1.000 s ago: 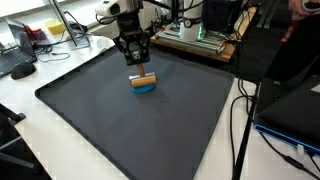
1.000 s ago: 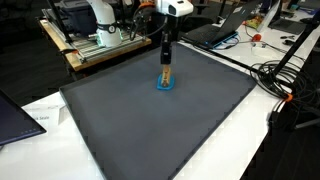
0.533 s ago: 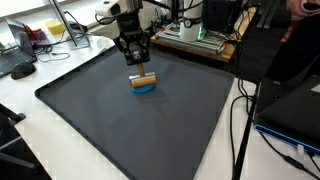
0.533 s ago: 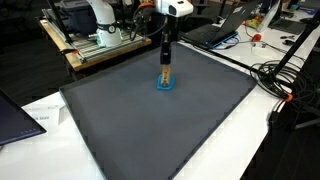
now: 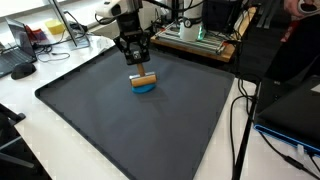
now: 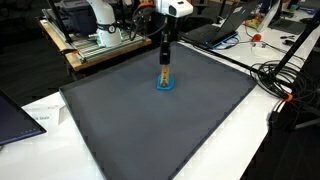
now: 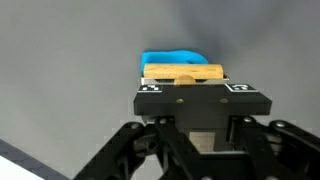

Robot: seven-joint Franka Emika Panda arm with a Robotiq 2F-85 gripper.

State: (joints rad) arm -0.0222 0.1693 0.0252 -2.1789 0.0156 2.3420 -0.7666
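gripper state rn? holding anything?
Gripper: shut on the wooden roller, which stands on the blue piece.

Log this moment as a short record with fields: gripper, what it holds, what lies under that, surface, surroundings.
gripper: shut, pointing straight down
held thing: wooden roller, gripped at its top; also visible in the wrist view
under the roller: blue object, touching the roller's underside as far as can be told
surface: dark mat on a white table
surroundings: cables beside the mat, keyboard at the far edge
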